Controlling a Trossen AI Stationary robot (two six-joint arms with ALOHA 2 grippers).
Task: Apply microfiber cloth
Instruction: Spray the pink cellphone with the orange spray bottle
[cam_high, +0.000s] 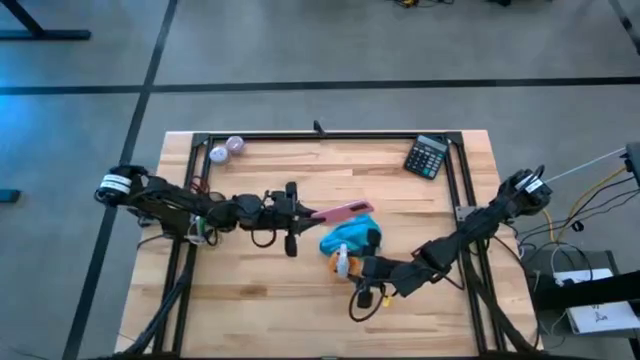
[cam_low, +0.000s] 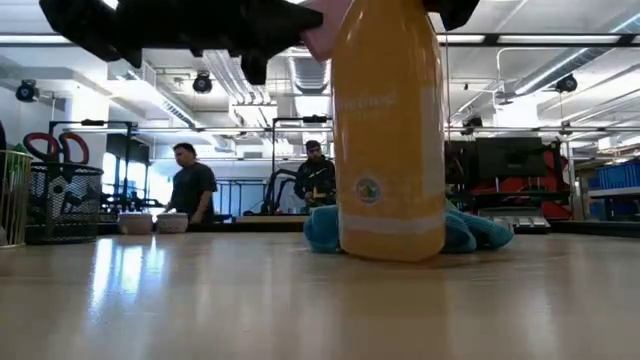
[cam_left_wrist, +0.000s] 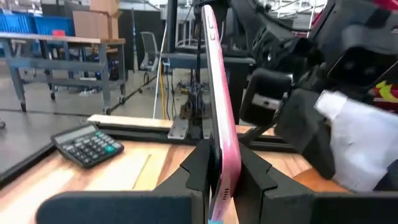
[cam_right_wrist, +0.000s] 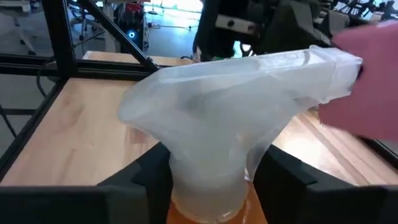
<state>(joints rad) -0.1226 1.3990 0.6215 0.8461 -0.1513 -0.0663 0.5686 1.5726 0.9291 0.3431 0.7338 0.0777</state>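
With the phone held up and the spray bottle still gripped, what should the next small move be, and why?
Probably the right claw should let go of the spray bottle, which stands on the table, and shift to the microfiber cloth lying just behind it. The left claw already clamps the pink-cased phone on edge, but nothing holds the cloth.

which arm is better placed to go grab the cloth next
Right, probably, once it sets down the spray bottle: the right gripper is beside the microfiber cloth. The left gripper is clamped on the pink phone.
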